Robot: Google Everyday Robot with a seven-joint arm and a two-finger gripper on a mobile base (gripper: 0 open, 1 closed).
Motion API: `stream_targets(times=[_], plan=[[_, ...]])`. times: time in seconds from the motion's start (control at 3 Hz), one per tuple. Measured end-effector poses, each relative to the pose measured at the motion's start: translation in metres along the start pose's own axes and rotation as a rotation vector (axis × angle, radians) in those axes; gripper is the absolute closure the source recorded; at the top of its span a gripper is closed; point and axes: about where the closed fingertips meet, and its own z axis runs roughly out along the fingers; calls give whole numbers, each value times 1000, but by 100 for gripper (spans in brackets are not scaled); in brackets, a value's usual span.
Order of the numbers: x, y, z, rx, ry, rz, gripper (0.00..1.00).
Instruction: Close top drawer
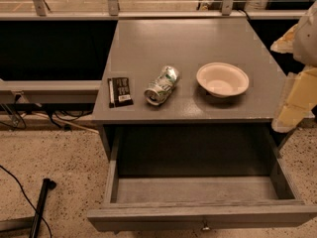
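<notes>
The top drawer [198, 216] stands pulled far out, below and left of the gripper [296, 100]. Its front panel lies along the view's bottom edge, where the knob [204, 227] is fully visible. The gripper hangs just off the cabinet [183, 38] top's right front corner, and the arm [308, 31] rises above it out of view. It shows as a pale blur, but it is fully open. Leftward on the top sit a bowl [222, 79], a tipped can [162, 85] and a black packet [120, 91].
</notes>
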Motion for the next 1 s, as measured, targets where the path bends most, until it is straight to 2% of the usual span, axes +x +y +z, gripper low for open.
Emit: stream_targets(times=[0.33,0.67,1.0], plan=[[0,1,0,7,-6,-1,0],[2,23,20,9,-69,-49,0],[18,62,71,-13,-190,-66,0]])
